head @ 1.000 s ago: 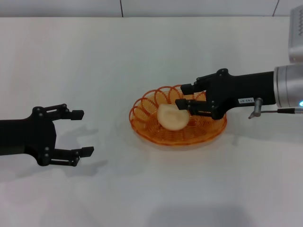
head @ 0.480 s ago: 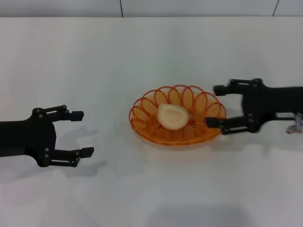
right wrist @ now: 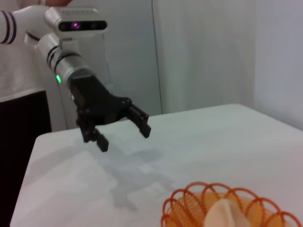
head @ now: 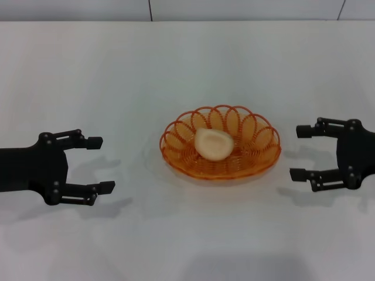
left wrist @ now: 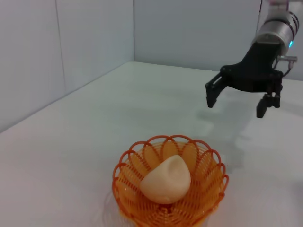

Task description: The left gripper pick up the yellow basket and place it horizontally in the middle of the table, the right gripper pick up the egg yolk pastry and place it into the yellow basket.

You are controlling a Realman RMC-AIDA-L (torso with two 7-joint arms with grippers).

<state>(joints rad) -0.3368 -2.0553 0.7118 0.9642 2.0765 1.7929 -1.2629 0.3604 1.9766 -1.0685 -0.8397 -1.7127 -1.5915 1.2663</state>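
The yellow basket (head: 220, 150) lies flat in the middle of the white table (head: 187, 70). The egg yolk pastry (head: 213, 144) rests inside it, tilted. My right gripper (head: 299, 153) is open and empty, a little to the right of the basket and apart from it. My left gripper (head: 99, 164) is open and empty, well to the left of the basket. In the left wrist view the basket (left wrist: 170, 187) holds the pastry (left wrist: 166, 180) and the right gripper (left wrist: 236, 99) hovers beyond it. In the right wrist view the basket (right wrist: 227, 208), the pastry (right wrist: 226, 213) and the left gripper (right wrist: 124, 130) show.
A wall with panel seams (head: 149, 9) runs along the table's far edge. In the right wrist view a camera head (right wrist: 78, 24) stands above the left arm.
My right gripper has let go of the pastry in the basket and drawn back to the right, out of the basket, open. The left gripper has stayed in place.
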